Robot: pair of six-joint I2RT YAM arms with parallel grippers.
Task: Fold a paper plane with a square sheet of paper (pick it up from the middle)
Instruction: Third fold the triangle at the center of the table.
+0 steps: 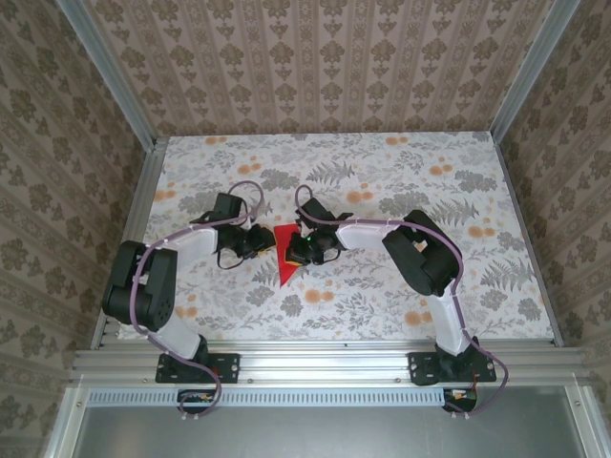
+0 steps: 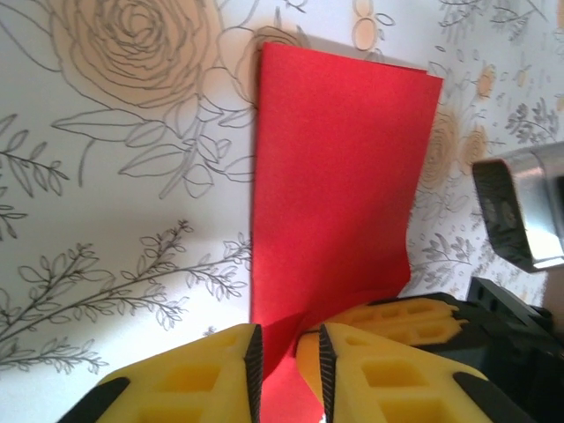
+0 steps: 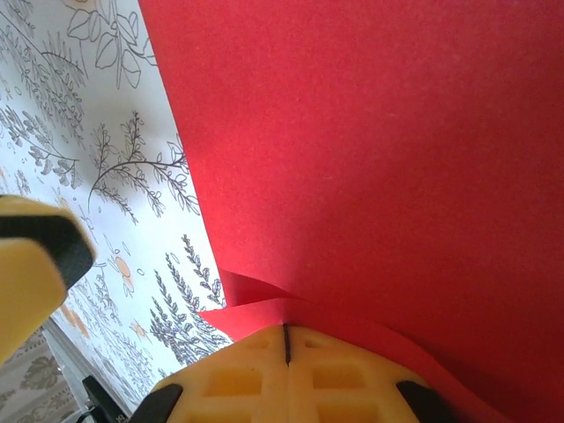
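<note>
From above, your two grippers meet nose to nose at the middle of the flowered table (image 1: 382, 172). The red paper (image 1: 286, 270) lies flat right between them. It runs under the left gripper (image 1: 263, 245) on one side and the right gripper (image 1: 296, 253) on the other, and one corner pokes out toward the arm bases. Nothing else lies near it on the tabletop. A metal rail (image 1: 325, 361) crosses in front of the bases, and patterned walls (image 1: 315, 57) close in the far side and both flanks.

In the left wrist view, the left gripper (image 2: 286, 339) is only narrowly parted. Red shows in the slot between its yellow fingers (image 2: 211, 379), and you cannot tell whether they touch it. The paper (image 2: 339, 176) stretches straight ahead of the tips as a tall folded rectangle. Its edge on the gripper's right curls up off the table (image 2: 115, 220). On that same side the right gripper's finger (image 2: 397, 317) sits against the paper, crowding your left fingertips. A grey metal part (image 2: 520, 211) hangs further ahead of it.

In the right wrist view, the right gripper (image 3: 285, 333) has its fingers pressed together, with only a thin dark seam between them. The paper (image 3: 379, 159) spreads ahead and to the right of the tips. A small flap is lifted just at them, and you cannot tell whether a layer is nipped in the seam. Off to the left, one black-padded finger (image 3: 40, 256) of the left gripper stands over the table (image 3: 115, 176), apart from the paper's edge.
</note>
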